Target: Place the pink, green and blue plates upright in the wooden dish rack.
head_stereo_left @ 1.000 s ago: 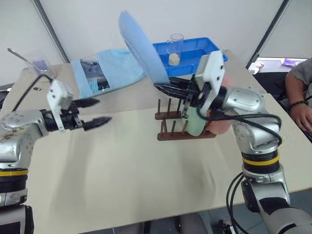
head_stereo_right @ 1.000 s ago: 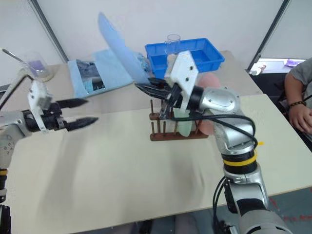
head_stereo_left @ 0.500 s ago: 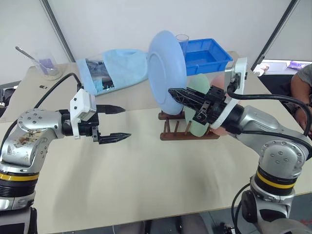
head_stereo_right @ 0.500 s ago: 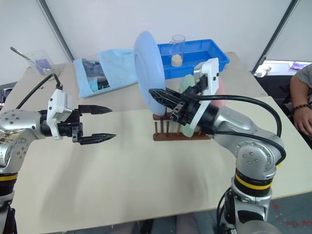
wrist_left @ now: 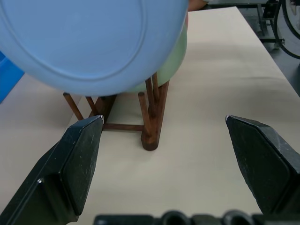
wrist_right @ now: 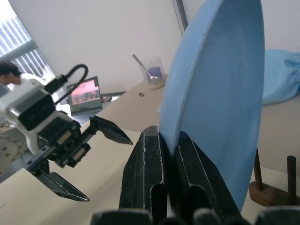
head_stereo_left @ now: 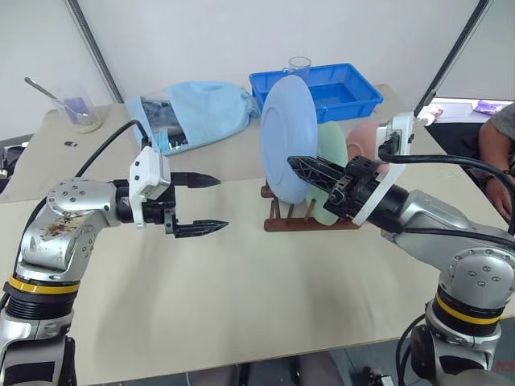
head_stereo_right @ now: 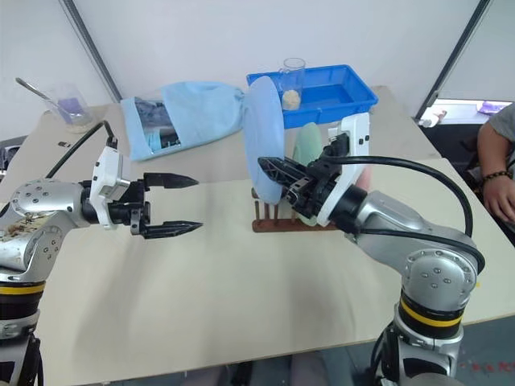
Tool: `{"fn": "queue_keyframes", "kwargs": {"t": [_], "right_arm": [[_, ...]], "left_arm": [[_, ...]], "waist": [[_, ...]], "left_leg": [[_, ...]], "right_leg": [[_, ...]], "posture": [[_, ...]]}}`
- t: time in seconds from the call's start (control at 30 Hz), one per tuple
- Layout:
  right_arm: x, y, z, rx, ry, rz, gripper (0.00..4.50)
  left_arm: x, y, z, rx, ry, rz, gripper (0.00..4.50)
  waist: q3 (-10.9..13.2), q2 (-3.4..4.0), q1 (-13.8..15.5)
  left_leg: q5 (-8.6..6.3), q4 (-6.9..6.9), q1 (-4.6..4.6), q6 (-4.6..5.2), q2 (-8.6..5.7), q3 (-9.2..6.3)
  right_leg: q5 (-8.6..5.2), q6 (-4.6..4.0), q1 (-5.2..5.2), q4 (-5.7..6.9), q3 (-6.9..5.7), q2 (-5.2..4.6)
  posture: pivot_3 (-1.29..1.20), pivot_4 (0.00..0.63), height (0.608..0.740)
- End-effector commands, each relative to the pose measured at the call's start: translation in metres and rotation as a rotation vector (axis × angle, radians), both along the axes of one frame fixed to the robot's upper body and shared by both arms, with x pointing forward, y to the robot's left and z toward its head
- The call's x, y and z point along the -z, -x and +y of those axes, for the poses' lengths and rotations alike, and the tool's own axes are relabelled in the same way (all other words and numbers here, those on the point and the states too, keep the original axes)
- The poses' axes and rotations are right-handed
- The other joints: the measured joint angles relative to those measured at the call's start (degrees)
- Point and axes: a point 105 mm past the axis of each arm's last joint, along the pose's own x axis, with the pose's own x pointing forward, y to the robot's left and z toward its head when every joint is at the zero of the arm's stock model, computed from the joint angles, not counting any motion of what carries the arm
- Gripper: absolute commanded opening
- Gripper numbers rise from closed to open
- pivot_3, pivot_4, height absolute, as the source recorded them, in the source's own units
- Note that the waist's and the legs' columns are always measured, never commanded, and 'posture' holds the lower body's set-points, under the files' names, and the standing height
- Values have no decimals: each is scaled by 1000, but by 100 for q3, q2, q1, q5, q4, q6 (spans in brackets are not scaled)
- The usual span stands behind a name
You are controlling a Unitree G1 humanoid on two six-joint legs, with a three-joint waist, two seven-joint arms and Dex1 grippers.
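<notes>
right claw (head_stereo_left: 302,166) pinches blue plate (head_stereo_left: 287,137) by rim, plate upright on edge above left end of wooden dish rack (head_stereo_left: 310,221); free slots directly below. left claw (head_stereo_left: 207,203) spread, idle, well left.

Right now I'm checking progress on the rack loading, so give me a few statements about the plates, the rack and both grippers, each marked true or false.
1. The right gripper is shut on the rim of the round light blue plate. True.
2. The blue plate lies flat on the beige table. False: it is held on edge above the small dark brown wooden dish rack.
3. The round mint green plate stands in the rack. True.
4. The left gripper grips the round pale pink plate. False: it is open and empty, left of the rack.
5. The rectangular bright blue tray sits behind the rack. True.
</notes>
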Motion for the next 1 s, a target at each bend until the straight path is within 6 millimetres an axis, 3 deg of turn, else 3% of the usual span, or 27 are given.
{"fn": "queue_keyframes", "kwargs": {"t": [0.03,0.2,0.5,0.7,0.93,1.0], "right_arm": [[-9,1,2,7,1,-20,0],[-12,-4,0,28,-1,-12,0],[2,-14,-2,88,13,67,0],[1,-18,-3,120,13,74,2213],[-17,-16,-5,115,58,-38,4491],[-28,-15,-11,105,72,-95,4491]], "left_arm": [[-8,2,-3,19,3,-44,4480],[-8,1,-3,15,6,-49,4480],[-8,-1,-6,15,12,-60,4480],[-6,-2,-6,7,12,-63,4500],[-5,-4,-5,-4,12,-60,4500],[-4,-5,-4,-19,19,-49,4500]], "waist": [[0,0,0],[0,0,0],[0,0,0],[0,0,1],[0,0,2],[0,0,7]], "left_leg": [[0,0,0,0,0,0],[0,0,0,0,0,0],[-1,0,5,2,0,0],[-1,0,4,2,0,0],[-1,0,5,4,0,1],[-2,-1,3,4,1,1]], "right_leg": [[0,0,0,0,0,0],[0,0,0,-1,0,0],[0,0,9,-5,0,0],[0,0,8,-5,-1,0],[0,0,9,-15,-2,1],[0,0,12,-51,-3,4]], "posture": [[0,150,740],[0,150,740],[0,150,740],[0,150,740],[0,150,740],[0,150,740]]}}
